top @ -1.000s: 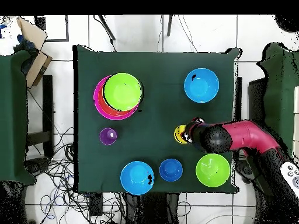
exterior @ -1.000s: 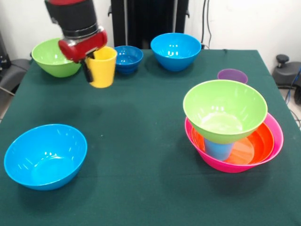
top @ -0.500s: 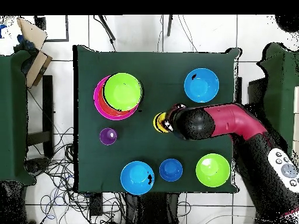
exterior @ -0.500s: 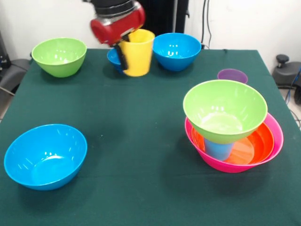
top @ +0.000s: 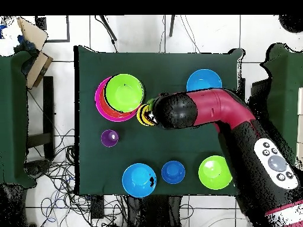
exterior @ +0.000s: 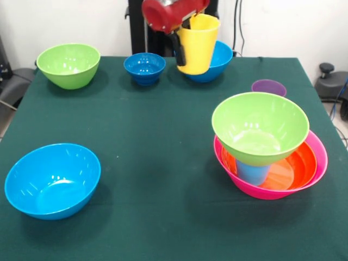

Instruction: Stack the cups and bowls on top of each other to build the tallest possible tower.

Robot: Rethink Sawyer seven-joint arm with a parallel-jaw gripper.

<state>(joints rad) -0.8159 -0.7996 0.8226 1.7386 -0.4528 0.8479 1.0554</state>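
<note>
Fingers clamped over the rim of the yellow cup — one dark finger down its outer wall, cup raised clear of the counter. In the overhead view the cup sits just beside the tower: pink bowl, orange bowl, light blue cup, lime bowl on top. Purple cup near the tower. Other bowls hug the counter edges — the middle lies open.

Hand holds cup aloft, probably just beside tower.
</note>
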